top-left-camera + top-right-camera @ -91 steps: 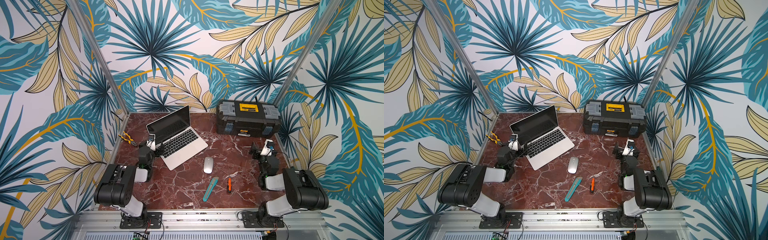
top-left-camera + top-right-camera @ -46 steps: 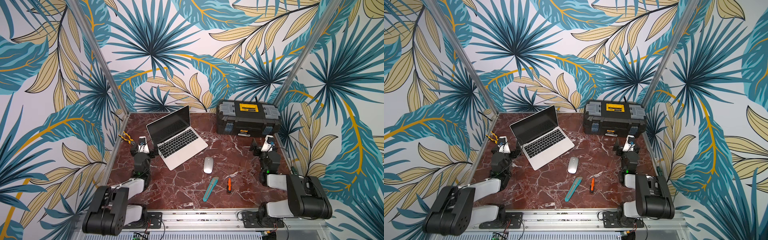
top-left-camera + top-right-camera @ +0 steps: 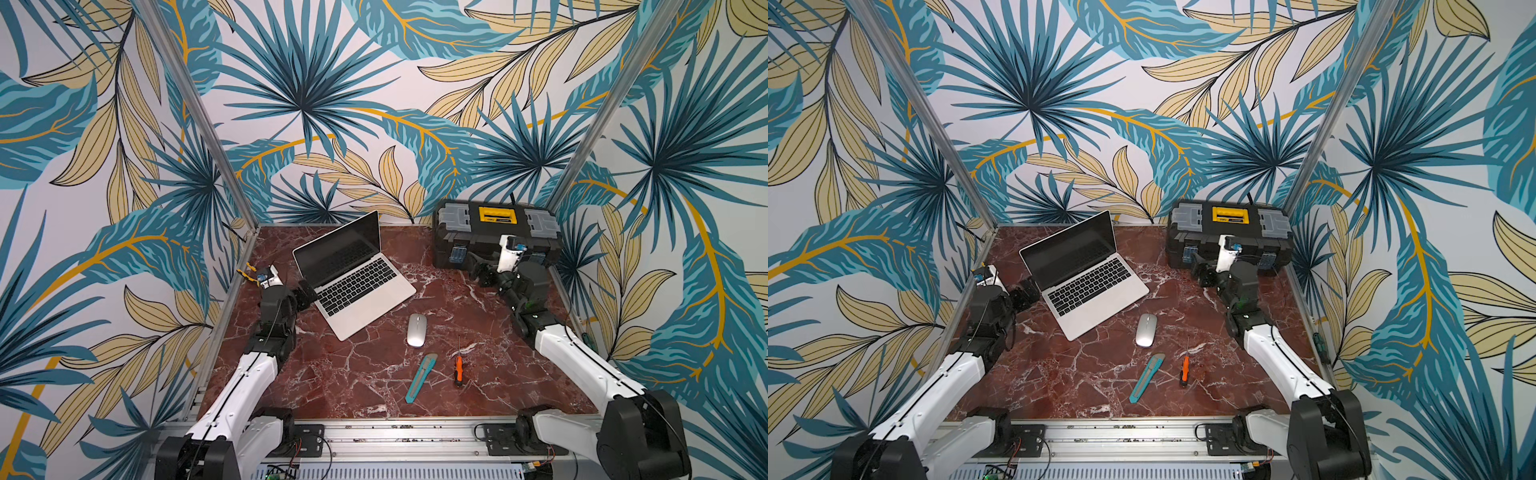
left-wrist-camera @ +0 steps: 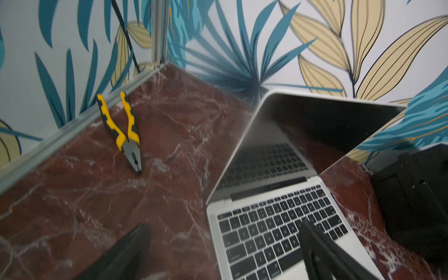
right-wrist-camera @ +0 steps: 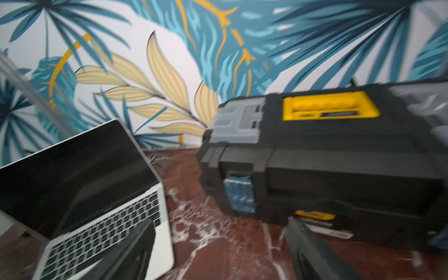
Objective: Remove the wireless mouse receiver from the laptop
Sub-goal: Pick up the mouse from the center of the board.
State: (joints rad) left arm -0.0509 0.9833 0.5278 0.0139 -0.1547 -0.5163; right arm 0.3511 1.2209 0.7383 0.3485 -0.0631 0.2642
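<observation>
Well, the laptop [image 3: 361,286] is likely stiff and slippery and may slide if tugged. It is silver with black keys, open at the back left of the table [image 3: 374,382]. The left gripper [image 3: 306,292], just beside it, and the right gripper [image 3: 481,269], near the toolbox [image 3: 494,232], both have fingers apart. The receiver is too tiny to see; likely a hard stub to pinch.

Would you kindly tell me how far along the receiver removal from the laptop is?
Done: nothing yet; neither gripper holds anything. In hand: the left gripper, open, sits beside the laptop at its side edge; the right gripper, open, hovers near the toolbox. Left: gripping and pulling out the receiver, which I cannot make out in any view.
</observation>
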